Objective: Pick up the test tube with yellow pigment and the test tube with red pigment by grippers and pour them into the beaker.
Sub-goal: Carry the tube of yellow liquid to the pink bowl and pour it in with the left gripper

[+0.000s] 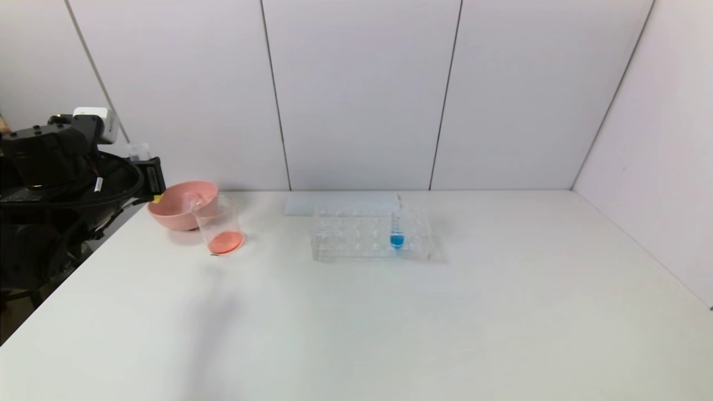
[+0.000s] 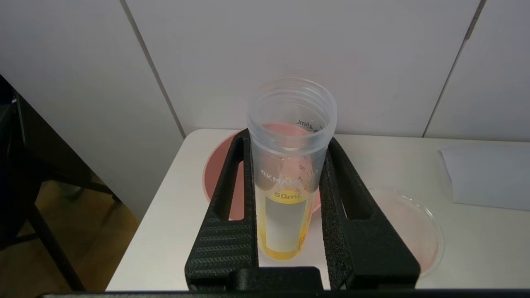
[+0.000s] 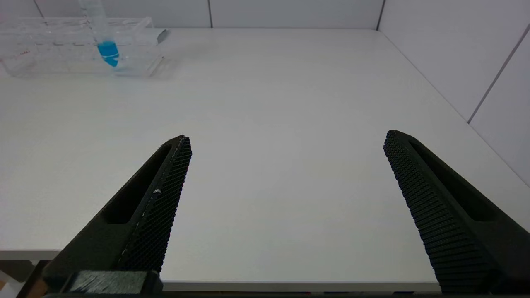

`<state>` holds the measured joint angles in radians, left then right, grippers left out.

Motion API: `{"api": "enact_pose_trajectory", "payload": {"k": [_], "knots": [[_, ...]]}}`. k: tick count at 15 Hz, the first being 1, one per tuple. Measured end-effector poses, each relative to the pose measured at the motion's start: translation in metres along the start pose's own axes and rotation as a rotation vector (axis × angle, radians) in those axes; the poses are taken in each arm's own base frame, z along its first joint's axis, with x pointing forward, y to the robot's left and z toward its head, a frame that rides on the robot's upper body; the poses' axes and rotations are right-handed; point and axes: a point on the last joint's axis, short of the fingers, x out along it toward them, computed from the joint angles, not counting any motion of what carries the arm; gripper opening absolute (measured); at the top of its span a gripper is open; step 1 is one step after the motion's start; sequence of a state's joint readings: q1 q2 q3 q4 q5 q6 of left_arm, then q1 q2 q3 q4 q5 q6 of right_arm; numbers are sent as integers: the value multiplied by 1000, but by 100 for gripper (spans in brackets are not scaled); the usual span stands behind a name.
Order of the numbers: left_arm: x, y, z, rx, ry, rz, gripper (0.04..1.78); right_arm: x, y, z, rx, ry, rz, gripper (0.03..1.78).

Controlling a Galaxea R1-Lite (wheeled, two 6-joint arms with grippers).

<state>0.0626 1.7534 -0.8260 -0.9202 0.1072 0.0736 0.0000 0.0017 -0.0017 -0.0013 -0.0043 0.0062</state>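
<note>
My left gripper [image 1: 151, 181] hangs at the table's far left corner, beside the pink bowl, shut on the test tube with yellow pigment [image 2: 285, 207]. The tube stands upright between the jaws, with yellow liquid low down behind a white strip. Its clear top [image 1: 139, 150] pokes up above the gripper. The beaker [image 1: 218, 227] stands just right of the bowl and holds a thin orange-red layer at its bottom; in the left wrist view the beaker [image 2: 414, 231] lies beyond the gripper. The test tube with red pigment is out of view. My right gripper [image 3: 287, 136] is open over the near table edge, holding nothing.
A pink bowl [image 1: 181, 203] sits at the back left, touching the beaker. A clear tube rack [image 1: 356, 239] stands mid-table with one blue-liquid tube [image 1: 396, 231] in it. A white sheet [image 1: 340, 203] lies behind the rack. Walls close the back and right.
</note>
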Motion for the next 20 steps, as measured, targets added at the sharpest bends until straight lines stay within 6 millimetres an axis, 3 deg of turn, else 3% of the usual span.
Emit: {"api": "enact_pose_trajectory", "payload": {"k": [17,20], "knots": [[23,7,-24,140,79,-41,45,0,0,0,0,0,0,170],[26,19,-28,212,128,-96,45,0,0,0,0,0,0,170]]}}
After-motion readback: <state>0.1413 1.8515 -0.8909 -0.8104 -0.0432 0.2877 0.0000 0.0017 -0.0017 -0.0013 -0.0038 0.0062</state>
